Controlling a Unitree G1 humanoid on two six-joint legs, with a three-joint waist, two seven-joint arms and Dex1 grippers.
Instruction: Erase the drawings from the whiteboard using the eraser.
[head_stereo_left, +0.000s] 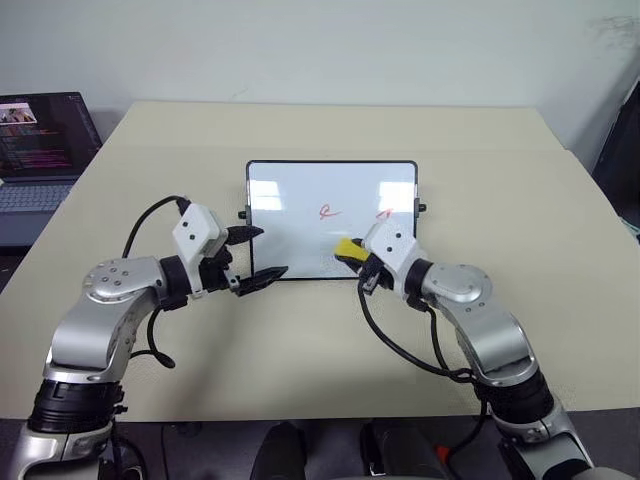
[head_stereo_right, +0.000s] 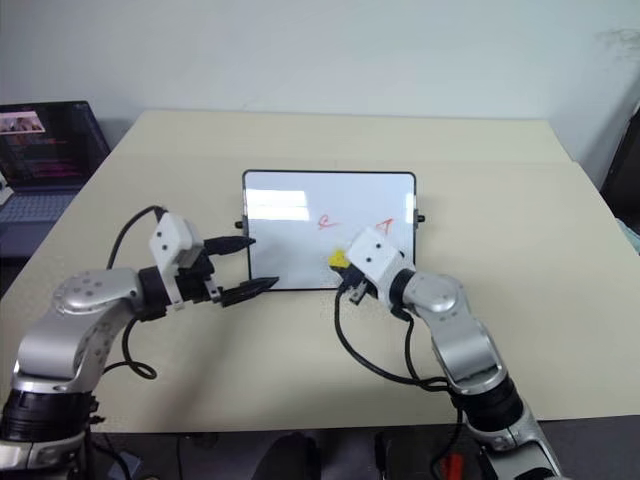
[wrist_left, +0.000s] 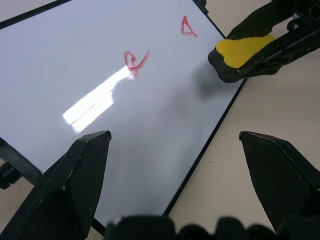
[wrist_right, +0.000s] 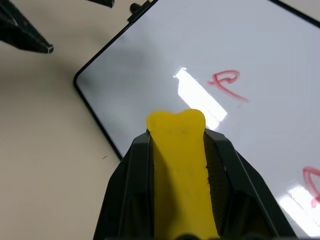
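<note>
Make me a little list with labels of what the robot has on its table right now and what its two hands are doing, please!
table: beige tabletop
board: small glossy white whiteboard with thin black frame, lying flat
drawings: two red marker scribbles visible, one mid-board, one near the right edge
eraser: small yellow block eraser, over the board's near right part
right gripper: shut on the eraser
left gripper: open, holding nothing, at the board's left edge
laptop: open grey laptop, far left, off the table

A: The light is bright and even. On the whiteboard (wrist_left: 100, 75) there is a strong white glare, reflected from above.

B: Yes. Shadows on the table (head_stereo_left: 300, 340) are soft, and the near gripper fingers (wrist_left: 75, 185) look slightly blurred.
</note>
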